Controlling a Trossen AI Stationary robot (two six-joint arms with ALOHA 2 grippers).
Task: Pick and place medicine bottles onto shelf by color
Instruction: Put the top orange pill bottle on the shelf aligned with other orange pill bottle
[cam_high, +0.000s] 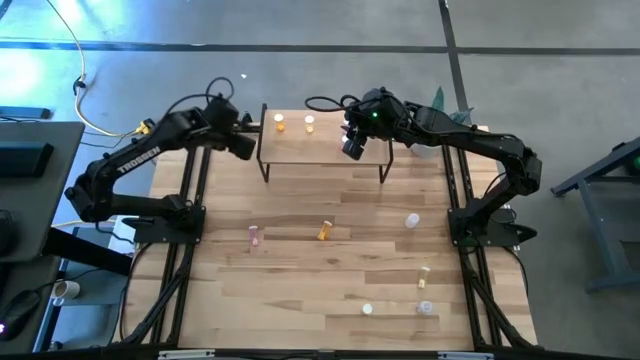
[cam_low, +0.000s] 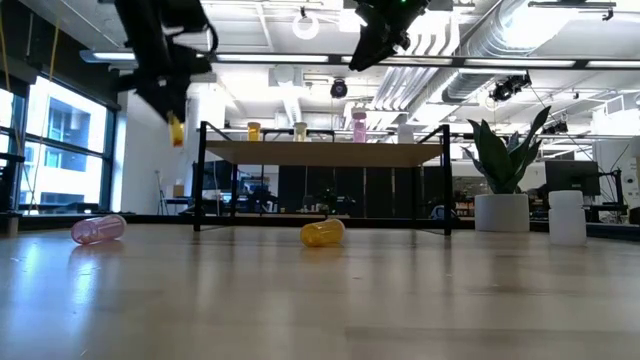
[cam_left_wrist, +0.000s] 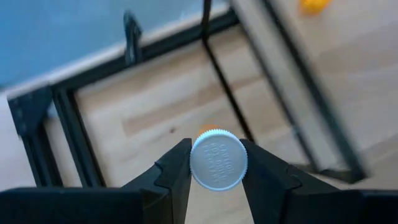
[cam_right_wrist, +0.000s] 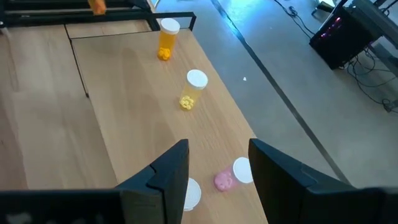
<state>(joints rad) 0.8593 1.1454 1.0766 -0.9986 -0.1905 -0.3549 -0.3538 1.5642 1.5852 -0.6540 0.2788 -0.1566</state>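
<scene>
Bottles stood on the shelf (cam_high: 325, 150) in a row along its far edge: an orange one (cam_high: 279, 123), a yellow one (cam_high: 310, 124) and a pink one (cam_low: 359, 126). The left gripper (cam_left_wrist: 216, 177) hung just off the shelf's left end, its fingers (cam_left_wrist: 174, 171) clamped on an orange bottle with a white cap (cam_left_wrist: 217, 159), held above the table. The right gripper (cam_right_wrist: 217, 165) hovered over the shelf's right part with its fingers apart and nothing between them. On the table (cam_high: 300, 290) lay a pink bottle (cam_high: 254, 236) and an orange-yellow bottle (cam_high: 325, 231) on their sides, and further bottles were scattered near the right edge, a clear one (cam_high: 411, 220) among them.
</scene>
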